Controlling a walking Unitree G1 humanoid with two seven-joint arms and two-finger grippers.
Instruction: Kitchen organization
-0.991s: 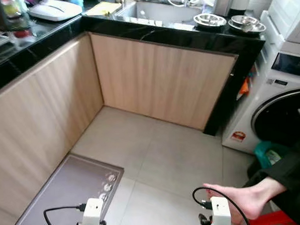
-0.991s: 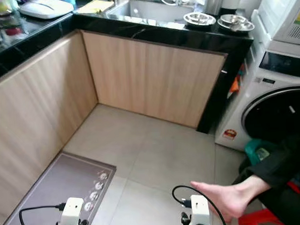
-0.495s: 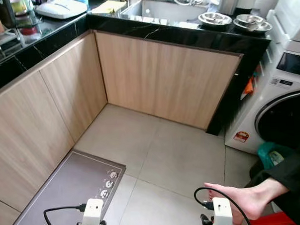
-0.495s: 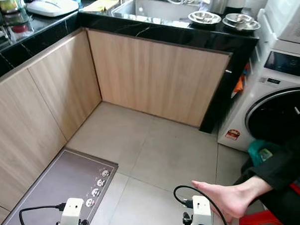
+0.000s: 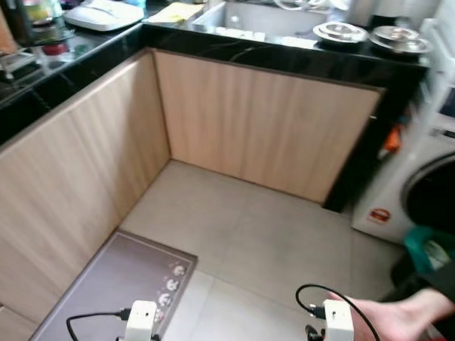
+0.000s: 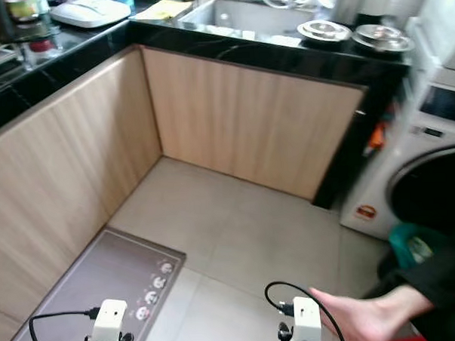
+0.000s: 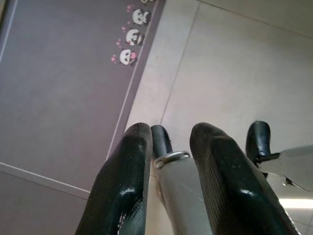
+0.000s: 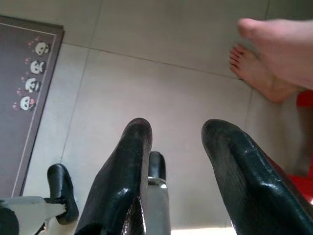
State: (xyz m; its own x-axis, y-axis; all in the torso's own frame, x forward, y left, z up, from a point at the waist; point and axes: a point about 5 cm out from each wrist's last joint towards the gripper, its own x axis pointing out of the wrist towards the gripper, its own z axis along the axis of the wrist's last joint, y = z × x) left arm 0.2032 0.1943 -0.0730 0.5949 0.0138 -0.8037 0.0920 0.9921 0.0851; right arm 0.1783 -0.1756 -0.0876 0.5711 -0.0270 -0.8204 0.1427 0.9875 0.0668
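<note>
grey mat (image 5: 104,293) — panda print; black counter (image 5: 283,55) — pale wood cabinets (image 5: 263,123).

No legible text; only an unreadable red sticker (image 5: 378,215) on the washing machine (image 5: 431,169).

Steel bowls (image 5: 341,32): we count two, upper right of the frame, on the black counter.
Washing machine (image 6: 420,170): we count one, at the right edge.
Floor mat (image 5: 104,293): we count one, lower left.
Panda faces (image 8: 32,73) on the mat: we count four.
Bare feet (image 8: 281,51): we count two.
</note>
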